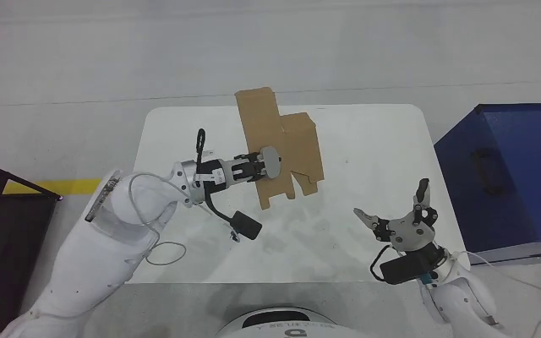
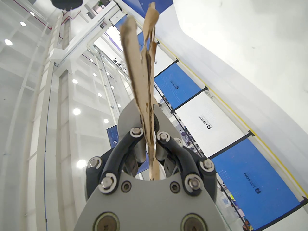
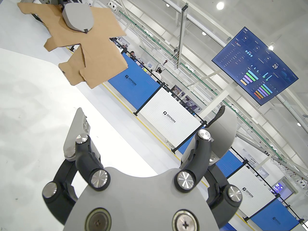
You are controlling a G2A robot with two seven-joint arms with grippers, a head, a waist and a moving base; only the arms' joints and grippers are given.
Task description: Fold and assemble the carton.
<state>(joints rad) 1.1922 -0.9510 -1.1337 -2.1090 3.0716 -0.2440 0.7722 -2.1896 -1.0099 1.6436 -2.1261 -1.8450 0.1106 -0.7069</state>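
Note:
A flat brown carton (image 1: pixel 279 144) with notched flaps is held up above the white table (image 1: pixel 363 135), near its middle. My left gripper (image 1: pixel 269 165) is shut on the carton's near edge. Seen edge-on from the left wrist, the carton (image 2: pixel 142 78) rises from between the pinching fingers (image 2: pixel 134 133). My right gripper (image 1: pixel 393 207) hovers open over the table's right front area, well apart from the carton. From the right wrist, the carton (image 3: pixel 96 49) hangs far off with the left gripper's pad (image 3: pixel 78 19) on it, beyond my open right gripper (image 3: pixel 154 126).
A large blue bin (image 1: pixel 494 169) stands just off the table's right edge. A black cable with a small black box (image 1: pixel 245 224) dangles from the left arm over the table's front. Bare tabletop lies between the two arms.

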